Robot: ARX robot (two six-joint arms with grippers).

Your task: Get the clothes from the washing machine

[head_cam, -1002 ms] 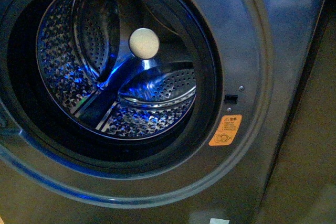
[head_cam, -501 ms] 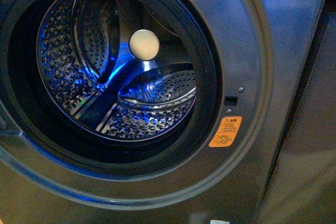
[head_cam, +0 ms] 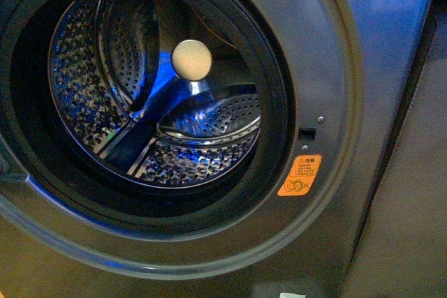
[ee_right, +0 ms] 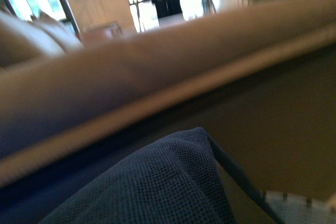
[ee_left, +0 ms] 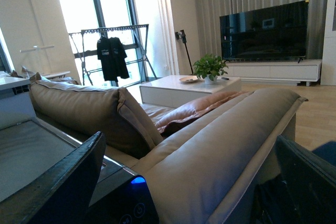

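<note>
Drum of perforated steel (head_cam: 91,82) in the grey metallic washing machine (head_cam: 349,68) stayed empty; limp navy clothes (ee_right: 157,187) were already out. Left gripper (ee_left: 189,145) gaped wide, empty; right gripper was out of view, its hold impossible to tell.

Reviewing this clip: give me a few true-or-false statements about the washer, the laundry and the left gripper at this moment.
1. The drum of the washing machine looks empty in the front view. True.
2. The orange sticker sits left of the round opening. False: it sits at the opening's lower right.
3. Dark blue clothes show close up in the right wrist view. True.
4. The left gripper is shut on clothes. False: its fingers stand wide apart with nothing between them, and only a sofa lies beyond.
</note>
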